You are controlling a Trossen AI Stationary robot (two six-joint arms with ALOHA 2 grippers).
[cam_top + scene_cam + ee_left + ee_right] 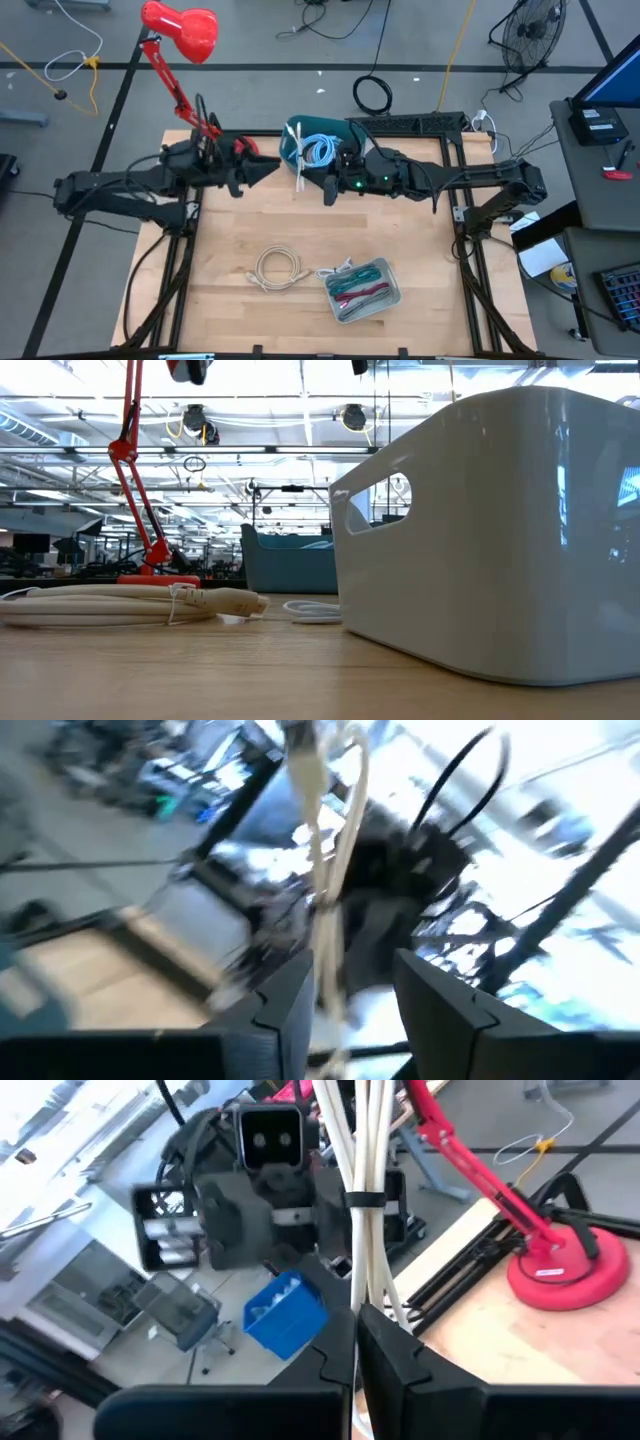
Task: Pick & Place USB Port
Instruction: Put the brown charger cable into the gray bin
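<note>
- High view: a white cable bundle (300, 157) stands roughly upright in the air between the two arms, above the near edge of the blue bin (312, 147) at the back of the table. The bin holds pale blue coiled cable. The left gripper (272, 171) points at the bundle from the left, and the right gripper (322, 178) reaches it from the right. A second white cable coil (277, 268) lies flat on the wooden table (230, 250) toward the front, just beside the clear tray (362, 288) of red and green cables. A red lamp (180, 32) stands at the back left corner.
- Low view: the cable coil (120, 603) lies on the table with its plug end pointing toward the white-looking tray wall (500, 540). The blue bin (290, 560) shows well behind. Only bits of the grippers appear here, at the top edge.
- Left wrist view: blurred. The white bundle (325, 870) hangs upright and runs down into the gap between the left fingers (290, 1010). The fingers stand apart, and contact with the cable cannot be judged.
- Right wrist view: the bundle (362, 1170) is several white strands tied by a dark band. It rises straight from the right gripper (357, 1342), whose jaws are clamped tight on its lower end. The left arm's wrist (265, 1190) faces it just behind, and the lamp base (560, 1265) sits on the table.
</note>
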